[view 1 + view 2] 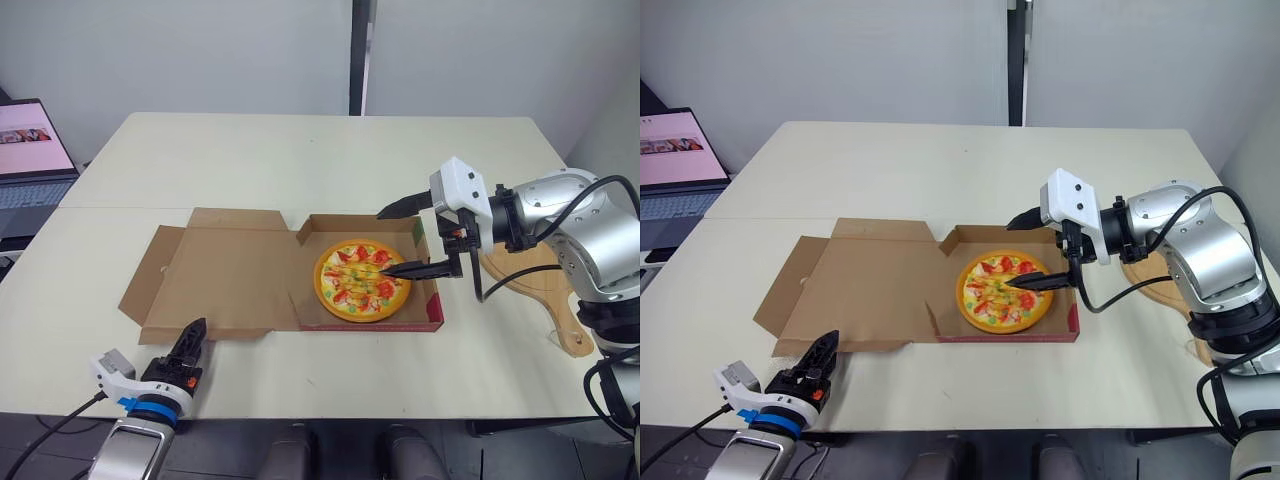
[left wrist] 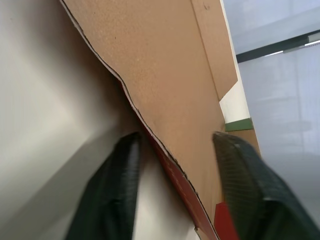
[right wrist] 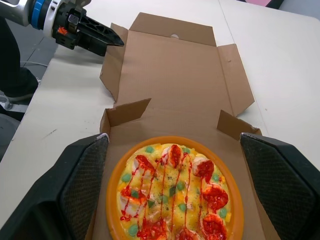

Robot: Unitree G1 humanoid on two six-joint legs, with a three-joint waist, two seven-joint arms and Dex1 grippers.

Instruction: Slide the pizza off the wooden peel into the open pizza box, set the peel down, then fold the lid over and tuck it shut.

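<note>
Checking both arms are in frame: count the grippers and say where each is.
2. The left gripper, half open, straddles the near edge of the lid. The right gripper, open, hovers over the pizza in the box. None seems hidden.

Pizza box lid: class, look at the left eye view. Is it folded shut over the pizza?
No: the lid lies open and flat on the table, beside the uncovered pizza.

A cream table (image 1: pixel 300 160) stands before pale walls (image 1: pixel 180 50), an open laptop (image 1: pixel 30 150) at its left.
</note>
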